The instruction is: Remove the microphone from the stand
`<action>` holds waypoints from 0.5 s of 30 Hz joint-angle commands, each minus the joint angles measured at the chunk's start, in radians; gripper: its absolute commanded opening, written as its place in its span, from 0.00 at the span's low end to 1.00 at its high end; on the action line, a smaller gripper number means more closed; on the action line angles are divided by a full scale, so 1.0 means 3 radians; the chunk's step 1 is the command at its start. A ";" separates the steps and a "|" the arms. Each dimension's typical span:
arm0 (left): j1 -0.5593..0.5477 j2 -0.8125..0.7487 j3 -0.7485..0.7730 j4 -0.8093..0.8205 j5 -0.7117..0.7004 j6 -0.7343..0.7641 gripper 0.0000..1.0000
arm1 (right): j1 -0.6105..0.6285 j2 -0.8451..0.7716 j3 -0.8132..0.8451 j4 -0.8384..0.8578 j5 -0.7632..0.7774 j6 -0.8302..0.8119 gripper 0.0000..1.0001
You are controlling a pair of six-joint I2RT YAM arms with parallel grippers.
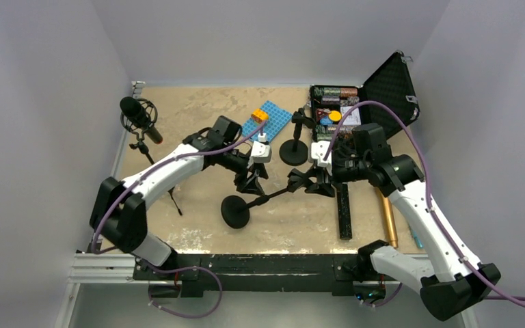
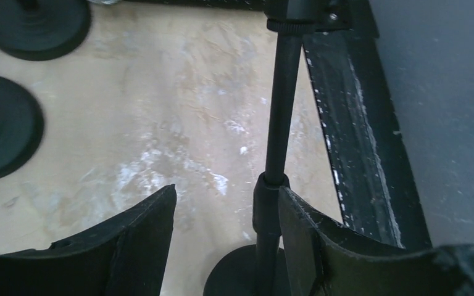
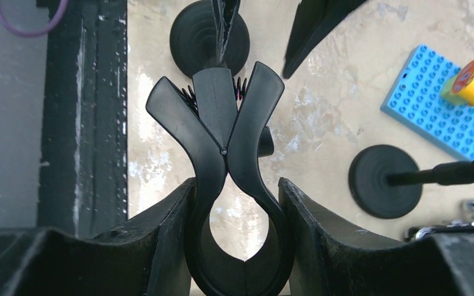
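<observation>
A black desk stand is held up tilted, its round base (image 1: 235, 211) near the front and its pole (image 2: 282, 117) running up to a black spring clip (image 3: 225, 123). My right gripper (image 3: 234, 203) is shut on the clip's ring, which holds nothing. My left gripper (image 2: 227, 206) is open around the pole, and the pole touches the right finger (image 2: 302, 240). A black microphone (image 1: 139, 117) sits in a shock mount on a tripod at the far left. A gold cylinder (image 1: 387, 220) and a black bar (image 1: 343, 210) lie on the table to the right.
A second stand (image 1: 294, 149) stands upright behind the grippers. A blue studded plate (image 1: 268, 121) carries a yellow brick (image 1: 260, 115). An open black case (image 1: 389, 85) with small parts is at the back right. The table's black front rail (image 1: 260, 263) is near.
</observation>
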State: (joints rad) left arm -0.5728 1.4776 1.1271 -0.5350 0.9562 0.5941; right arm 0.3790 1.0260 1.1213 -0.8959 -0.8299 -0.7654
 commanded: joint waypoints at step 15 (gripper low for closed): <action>-0.0193 -0.0083 -0.0411 0.0898 -0.0099 -0.0517 0.00 | -0.0108 0.0496 0.0472 0.0571 0.0827 0.1991 0.00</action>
State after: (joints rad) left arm -0.5972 1.5776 1.1076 -0.6491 1.0317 0.6701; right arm 0.3782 1.0718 1.1374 -0.8513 -0.7677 -0.6060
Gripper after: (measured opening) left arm 0.184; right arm 0.492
